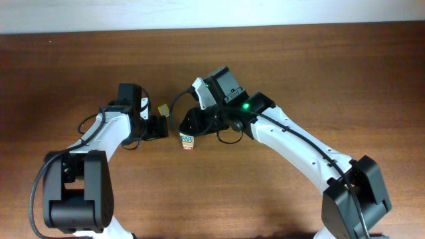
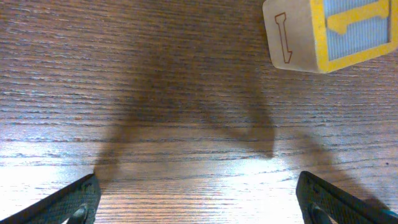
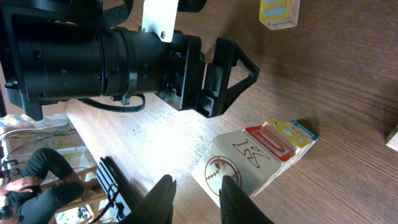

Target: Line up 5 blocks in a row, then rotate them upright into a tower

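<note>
Several blocks [image 3: 256,157], line toward right tool [image 3: 198,182]

Overhead looks straight down on table [image 1: 66,79], wrist views close and low, both share yellow-bordered cube [image 2: 329,34] (left nearer)

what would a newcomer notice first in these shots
The left arm and right arm meet head to head at the middle of the dark wooden table. A cream block with a baseball print and a red-bordered face sits right at the right gripper's tips. The left gripper gapes wide over bare wood, a yellow-bordered cube just beyond.
</note>
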Action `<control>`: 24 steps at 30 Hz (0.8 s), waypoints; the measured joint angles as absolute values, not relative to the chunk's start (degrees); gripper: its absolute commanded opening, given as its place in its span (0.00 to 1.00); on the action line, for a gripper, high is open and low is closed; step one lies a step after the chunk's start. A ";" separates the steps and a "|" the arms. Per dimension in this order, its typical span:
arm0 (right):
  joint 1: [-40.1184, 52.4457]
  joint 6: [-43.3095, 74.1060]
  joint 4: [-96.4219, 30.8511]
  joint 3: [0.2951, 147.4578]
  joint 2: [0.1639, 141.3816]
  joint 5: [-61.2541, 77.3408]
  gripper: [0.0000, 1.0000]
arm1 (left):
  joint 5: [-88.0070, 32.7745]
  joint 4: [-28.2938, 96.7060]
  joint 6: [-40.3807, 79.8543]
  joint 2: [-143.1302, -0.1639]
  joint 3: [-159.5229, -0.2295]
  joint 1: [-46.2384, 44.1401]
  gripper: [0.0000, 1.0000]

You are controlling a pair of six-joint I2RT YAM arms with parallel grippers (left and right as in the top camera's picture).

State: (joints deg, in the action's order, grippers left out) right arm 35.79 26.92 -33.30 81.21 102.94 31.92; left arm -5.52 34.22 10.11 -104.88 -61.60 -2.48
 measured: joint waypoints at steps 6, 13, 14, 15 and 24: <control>35.90 26.92 -32.95 81.21 102.89 31.70 0.27 | -5.52 34.22 10.11 -104.88 -61.60 -2.46 0.99; 37.28 26.96 -33.12 81.41 102.89 30.83 0.28 | -5.52 34.22 10.11 -104.88 -61.60 -2.48 0.99; 37.28 26.94 -33.12 81.43 102.89 30.81 0.29 | -5.52 34.22 10.11 -104.88 -61.60 -2.46 0.99; 37.28 26.96 -33.12 81.45 102.89 30.76 0.31 | -5.52 34.22 10.09 -104.88 -61.60 -2.48 0.99; 37.28 26.92 -33.17 81.56 102.69 30.41 0.32 | -5.52 34.22 10.11 -104.88 -61.60 -2.46 0.99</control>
